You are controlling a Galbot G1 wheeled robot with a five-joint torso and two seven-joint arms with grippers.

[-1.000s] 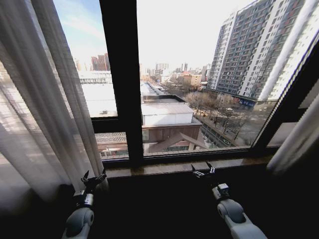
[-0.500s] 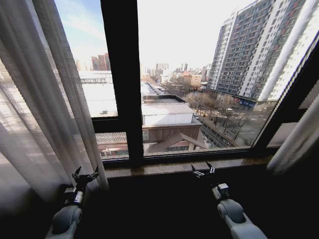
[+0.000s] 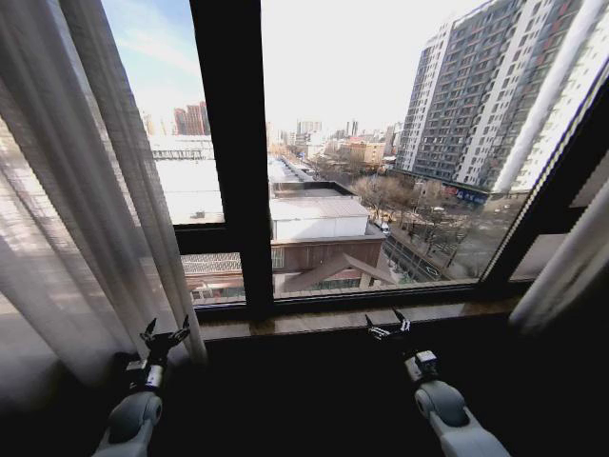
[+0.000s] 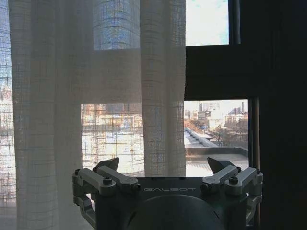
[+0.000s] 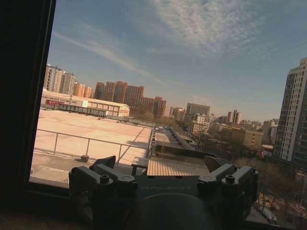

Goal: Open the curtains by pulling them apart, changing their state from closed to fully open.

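Nearest you, both grippers stand wide and empty: the left gripper just beside the left curtain, placed to take its edge, the right gripper before the windowsill. Beyond, the right curtain hangs bunched aside.

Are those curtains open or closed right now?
Open. The left curtain is bunched at the window's left side and the right curtain at its right, leaving the glass between them uncovered. Both grippers are open, holding nothing.
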